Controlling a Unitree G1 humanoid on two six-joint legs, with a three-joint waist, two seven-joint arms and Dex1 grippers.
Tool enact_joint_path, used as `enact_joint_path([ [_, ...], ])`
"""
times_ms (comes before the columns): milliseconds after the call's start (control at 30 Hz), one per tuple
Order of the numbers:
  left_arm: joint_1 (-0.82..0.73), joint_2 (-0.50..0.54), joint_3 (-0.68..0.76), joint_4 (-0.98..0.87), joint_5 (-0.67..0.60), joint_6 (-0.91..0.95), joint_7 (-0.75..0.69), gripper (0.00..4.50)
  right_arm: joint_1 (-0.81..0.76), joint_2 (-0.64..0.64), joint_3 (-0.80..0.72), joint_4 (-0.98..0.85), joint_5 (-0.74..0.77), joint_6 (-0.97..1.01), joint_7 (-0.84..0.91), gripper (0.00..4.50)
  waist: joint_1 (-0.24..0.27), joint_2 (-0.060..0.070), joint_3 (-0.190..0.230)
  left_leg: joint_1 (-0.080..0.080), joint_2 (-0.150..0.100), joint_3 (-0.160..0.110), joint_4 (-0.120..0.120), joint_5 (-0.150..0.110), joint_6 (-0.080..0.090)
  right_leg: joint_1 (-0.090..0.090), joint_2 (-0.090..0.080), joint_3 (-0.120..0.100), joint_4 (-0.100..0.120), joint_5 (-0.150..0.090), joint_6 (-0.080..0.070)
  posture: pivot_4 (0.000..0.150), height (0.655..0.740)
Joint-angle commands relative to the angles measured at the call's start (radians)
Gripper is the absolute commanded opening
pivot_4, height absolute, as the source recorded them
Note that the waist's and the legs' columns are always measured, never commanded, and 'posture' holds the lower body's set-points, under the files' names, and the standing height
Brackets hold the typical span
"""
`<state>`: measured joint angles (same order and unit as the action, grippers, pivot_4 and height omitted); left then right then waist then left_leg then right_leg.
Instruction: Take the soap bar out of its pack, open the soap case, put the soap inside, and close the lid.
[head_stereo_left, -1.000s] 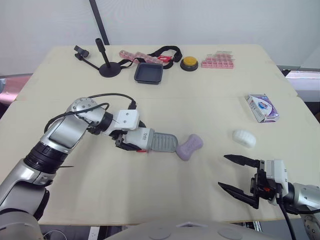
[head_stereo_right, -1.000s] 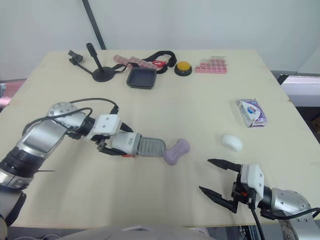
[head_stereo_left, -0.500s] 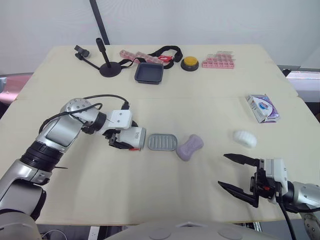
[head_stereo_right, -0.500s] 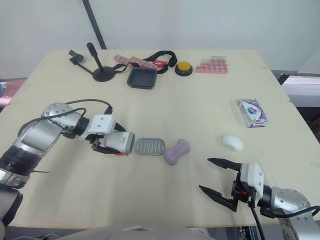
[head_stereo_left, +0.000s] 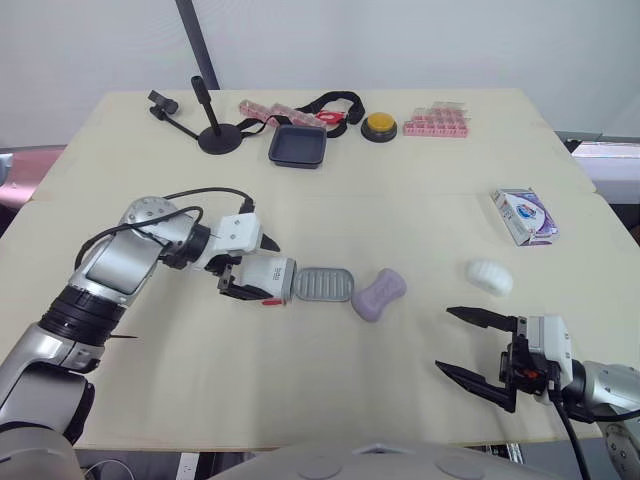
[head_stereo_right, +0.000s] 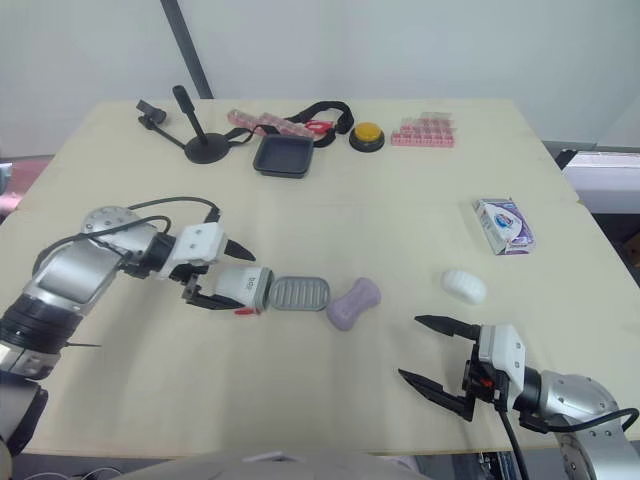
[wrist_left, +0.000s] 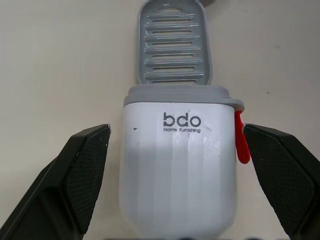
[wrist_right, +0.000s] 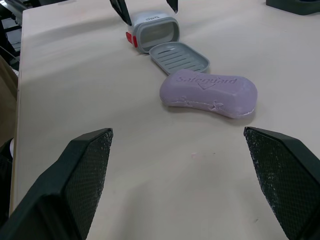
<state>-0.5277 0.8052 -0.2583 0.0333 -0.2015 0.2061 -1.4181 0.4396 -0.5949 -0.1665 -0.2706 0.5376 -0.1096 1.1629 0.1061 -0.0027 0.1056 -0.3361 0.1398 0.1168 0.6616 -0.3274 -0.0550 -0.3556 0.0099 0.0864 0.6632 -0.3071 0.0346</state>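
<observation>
The purple soap lies bare on the tabletop, just beside the grey tray that is slid out of the white case. The left claw stands apart on both sides of the case, and the right claw is wide apart and empty. The soap looks light, stiff and probably slippery, so I think it is best to take it across its narrow middle.

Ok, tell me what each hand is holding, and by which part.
Nothing is held. The left hand stands open astride the white soap case, not clamped on it; the right hand is open and empty above the table.
</observation>
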Motion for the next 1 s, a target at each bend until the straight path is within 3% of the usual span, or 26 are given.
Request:
enact_joint_path([
  [33,0.003,0.013,0.109,0.005,-0.083,-0.013,-0.008,4.49,-0.004,-0.007,-0.014,-0.001,0.003,-0.018,0.01,4.5,0.0,0.0,0.0,0.0,0.0,0.0,0.0,0.0,0.0,0.0,0.0,0.0,0.0,0.0,0.0,0.15,0.74],
  [200,0.089,-0.017,0.291,-0.041,-0.243,0.032,0.053,4.49,-0.066,-0.047,-0.01,-0.002,-0.036,-0.018,0.009,4.5,-0.003,0.0,0.0,0.0,-0.002,0.0,-0.001,0.0,0.0,0.0,0.0,0.0,0.0,0.0,0.0,0.15,0.74],
  [367,0.431,-0.035,0.478,-0.25,-0.34,0.018,0.119,4.49,-0.255,-0.13,0.065,-0.044,-0.112,0.09,-0.026,4.5,-0.033,-0.001,0.002,-0.001,-0.003,0.001,-0.001,0.0,0.0,0.001,0.0,0.002,-0.002,0.0,0.0,0.15,0.74],
  [500,0.682,-0.08,0.561,-0.361,-0.365,-0.014,0.173,4.49,-0.358,-0.21,0.135,-0.125,-0.148,0.2,-0.019,4.5,-0.016,-0.002,0.006,-0.002,0.002,-0.005,-0.002,0.0,0.0,0.003,0.001,-0.004,-0.007,0.0,0.0,0.15,0.74],
  [733,0.954,-0.164,0.534,-0.417,-0.299,-0.155,0.194,4.49,-0.628,-0.372,0.343,-0.11,-0.331,0.262,0.116,4.5,-0.024,-0.004,0.013,0.001,0.002,-0.009,-0.002,0.001,-0.001,0.002,0.0,-0.008,-0.01,0.0,0.0,0.15,0.74],
  [1000,0.973,-0.168,0.43,-0.323,-0.217,-0.354,0.119,4.49,-0.964,-0.254,0.564,-0.041,-0.436,0.381,0.183,4.5,-0.043,-0.002,0.019,0.005,0.002,-0.007,-0.003,0.004,-0.001,0.001,0.001,-0.005,0.0,0.0,0.0,0.15,0.74],
])
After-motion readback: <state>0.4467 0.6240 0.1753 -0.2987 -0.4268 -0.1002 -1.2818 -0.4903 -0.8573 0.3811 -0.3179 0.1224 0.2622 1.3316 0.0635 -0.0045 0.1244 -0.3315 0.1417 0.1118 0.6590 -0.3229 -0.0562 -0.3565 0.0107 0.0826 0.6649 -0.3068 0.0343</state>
